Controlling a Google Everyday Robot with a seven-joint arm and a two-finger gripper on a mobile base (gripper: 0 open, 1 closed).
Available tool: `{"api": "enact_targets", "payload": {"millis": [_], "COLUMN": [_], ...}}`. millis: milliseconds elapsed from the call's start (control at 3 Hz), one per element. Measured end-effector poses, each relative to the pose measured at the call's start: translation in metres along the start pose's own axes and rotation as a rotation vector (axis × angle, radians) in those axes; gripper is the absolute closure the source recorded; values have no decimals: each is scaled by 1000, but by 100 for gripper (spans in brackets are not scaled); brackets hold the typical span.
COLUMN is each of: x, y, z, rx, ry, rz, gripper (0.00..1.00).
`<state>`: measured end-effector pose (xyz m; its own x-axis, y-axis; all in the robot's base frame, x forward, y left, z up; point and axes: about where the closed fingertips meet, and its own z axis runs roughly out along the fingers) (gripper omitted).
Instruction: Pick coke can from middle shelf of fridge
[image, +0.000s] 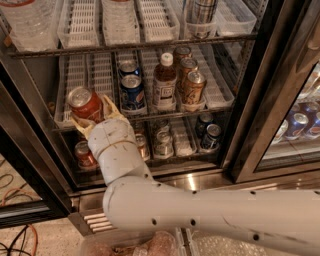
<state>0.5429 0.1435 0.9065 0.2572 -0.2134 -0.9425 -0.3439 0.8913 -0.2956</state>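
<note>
The fridge (260, 100) stands open in front of me. The red coke can (85, 104) with a silver top tilts at the left front of the middle shelf (210, 107). My gripper (92, 119) reaches up from the white arm and its tan fingers (111, 106) sit on both sides of the can, shut on it. The can leans to the left, at the shelf's front edge.
On the middle shelf stand two blue Pepsi cans (132, 92), a brown bottle (164, 82) and gold-brown cans (192, 89). The lower shelf holds more cans (210, 135). A red can (84, 154) sits lower left. The top shelf holds a silver can (200, 15) and clear bottles (30, 20).
</note>
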Motion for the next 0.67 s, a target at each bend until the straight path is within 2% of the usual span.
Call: {"api": "enact_targets", "payload": {"millis": [333, 667], "x": [2, 3], "y": [-18, -26], "z": [-32, -53], "rx": [22, 32], "ry": [36, 58], "rz": [-3, 4], "gripper": [100, 100]}}
